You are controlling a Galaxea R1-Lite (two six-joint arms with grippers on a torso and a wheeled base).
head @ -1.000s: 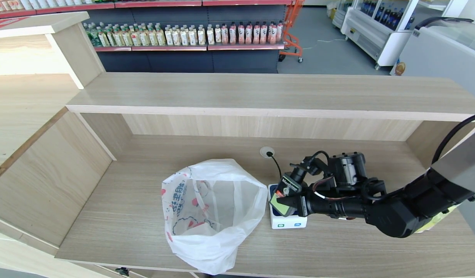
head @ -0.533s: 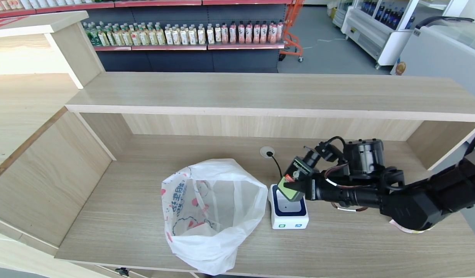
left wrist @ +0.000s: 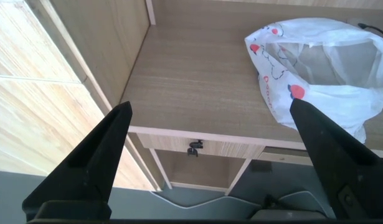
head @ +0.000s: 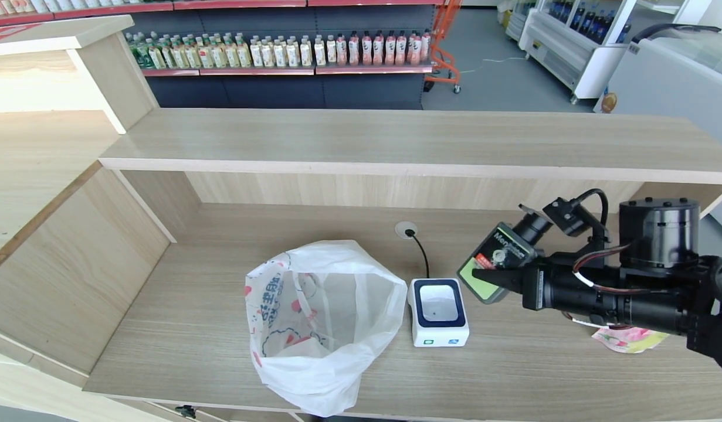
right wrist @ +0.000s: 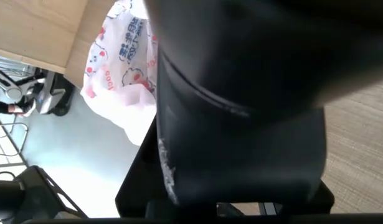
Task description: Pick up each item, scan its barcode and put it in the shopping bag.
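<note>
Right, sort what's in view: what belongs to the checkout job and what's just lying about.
Job: green-labelled pack held in the right gripper; scanner; shopping bag; pink packet on the counter.
Lying about: shelf bottles; orange trolley; drinks fridge.

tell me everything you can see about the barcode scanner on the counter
The barcode scanner is a small white box with rounded corners, plastic by its look. Its top holds a pale window in a dark blue frame; two small marks, green and blue, sit on its front. It stands on the wooden counter beside the shopping bag, whose side seems to touch it. A black cable runs from its back to a round hole in the counter.
</note>
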